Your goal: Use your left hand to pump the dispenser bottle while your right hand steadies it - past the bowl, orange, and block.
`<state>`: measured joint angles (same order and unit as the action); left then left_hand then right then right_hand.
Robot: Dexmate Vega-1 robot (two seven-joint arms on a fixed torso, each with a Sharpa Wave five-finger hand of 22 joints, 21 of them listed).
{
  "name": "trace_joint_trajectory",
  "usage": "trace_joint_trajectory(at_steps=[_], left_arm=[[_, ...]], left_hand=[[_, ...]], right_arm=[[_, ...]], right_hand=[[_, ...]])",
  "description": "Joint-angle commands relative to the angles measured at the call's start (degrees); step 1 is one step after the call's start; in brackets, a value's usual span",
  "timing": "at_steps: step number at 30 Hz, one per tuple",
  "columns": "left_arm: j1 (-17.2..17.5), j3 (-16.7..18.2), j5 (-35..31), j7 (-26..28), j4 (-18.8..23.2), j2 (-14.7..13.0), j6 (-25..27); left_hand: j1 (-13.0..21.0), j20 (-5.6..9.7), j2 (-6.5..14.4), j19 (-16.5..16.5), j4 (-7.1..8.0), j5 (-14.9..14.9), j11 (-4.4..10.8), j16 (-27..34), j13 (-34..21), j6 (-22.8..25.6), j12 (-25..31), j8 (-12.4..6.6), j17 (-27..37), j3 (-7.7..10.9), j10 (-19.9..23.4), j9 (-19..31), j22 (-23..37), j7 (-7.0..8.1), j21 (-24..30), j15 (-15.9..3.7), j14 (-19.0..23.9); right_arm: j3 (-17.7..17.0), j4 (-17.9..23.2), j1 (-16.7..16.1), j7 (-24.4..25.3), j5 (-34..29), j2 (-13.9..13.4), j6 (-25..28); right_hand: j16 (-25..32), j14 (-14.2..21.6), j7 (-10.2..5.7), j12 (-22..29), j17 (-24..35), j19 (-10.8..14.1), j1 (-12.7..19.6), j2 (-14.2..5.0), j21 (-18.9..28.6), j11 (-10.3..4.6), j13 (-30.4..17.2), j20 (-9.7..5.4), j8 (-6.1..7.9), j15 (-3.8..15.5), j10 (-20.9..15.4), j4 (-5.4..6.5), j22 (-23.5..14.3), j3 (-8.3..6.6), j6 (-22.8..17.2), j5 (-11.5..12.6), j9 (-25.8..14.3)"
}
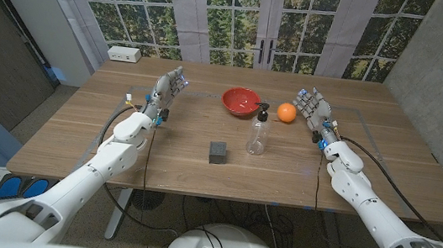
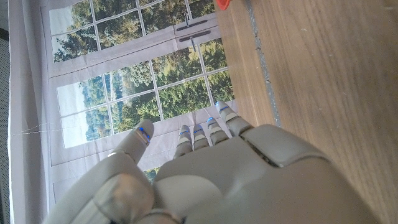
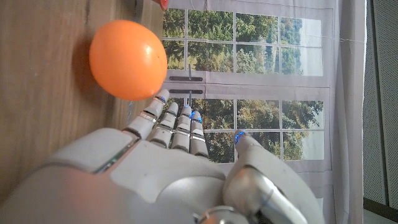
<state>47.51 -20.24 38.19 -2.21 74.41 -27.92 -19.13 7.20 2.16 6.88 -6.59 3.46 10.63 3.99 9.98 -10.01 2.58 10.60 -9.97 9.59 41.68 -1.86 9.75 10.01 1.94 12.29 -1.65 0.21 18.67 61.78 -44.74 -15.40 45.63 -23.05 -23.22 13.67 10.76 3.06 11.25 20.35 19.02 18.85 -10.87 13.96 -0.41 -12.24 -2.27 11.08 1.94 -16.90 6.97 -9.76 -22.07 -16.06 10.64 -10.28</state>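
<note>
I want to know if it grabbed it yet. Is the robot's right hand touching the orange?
Apart. In the head view, bare table shows between the right hand and the orange.

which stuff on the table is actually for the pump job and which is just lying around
For the job: dispenser bottle, left hand, right hand.

Lying about: red bowl, orange, dark block, white box at the table's far left corner.

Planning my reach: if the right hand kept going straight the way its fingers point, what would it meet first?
Probably nothing on the table: the right hand points toward the far edge, with the orange just beside its fingers, likely off that line, though depth is unclear.
</note>
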Motion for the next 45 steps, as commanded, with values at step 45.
trace_joint_trajectory(at_steps=[45], left_arm=[[0.25,0.54,0.26,-1.01,-0.78,0.05,-2.11]], left_hand=[[0.11,2.39,1.86,-0.9,-1.32,0.19,0.37,0.21,-0.09,0.52,0.26,-0.37,0.16,0.11,-0.34,0.11,0.08,0.07,-0.16,-2.72,0.19]], right_arm=[[-1.05,22.28,-17.1,24.76,-10.69,-4.28,-1.83]], right_hand=[[0.77,2.35,1.65,0.79,-0.58,2.3,2.72,1.72,-0.65,2.3,0.23,2.18,0.59,-1.99,-2.54,-5.5,-0.31,-1.78,-2.56,-0.05,-0.36]])
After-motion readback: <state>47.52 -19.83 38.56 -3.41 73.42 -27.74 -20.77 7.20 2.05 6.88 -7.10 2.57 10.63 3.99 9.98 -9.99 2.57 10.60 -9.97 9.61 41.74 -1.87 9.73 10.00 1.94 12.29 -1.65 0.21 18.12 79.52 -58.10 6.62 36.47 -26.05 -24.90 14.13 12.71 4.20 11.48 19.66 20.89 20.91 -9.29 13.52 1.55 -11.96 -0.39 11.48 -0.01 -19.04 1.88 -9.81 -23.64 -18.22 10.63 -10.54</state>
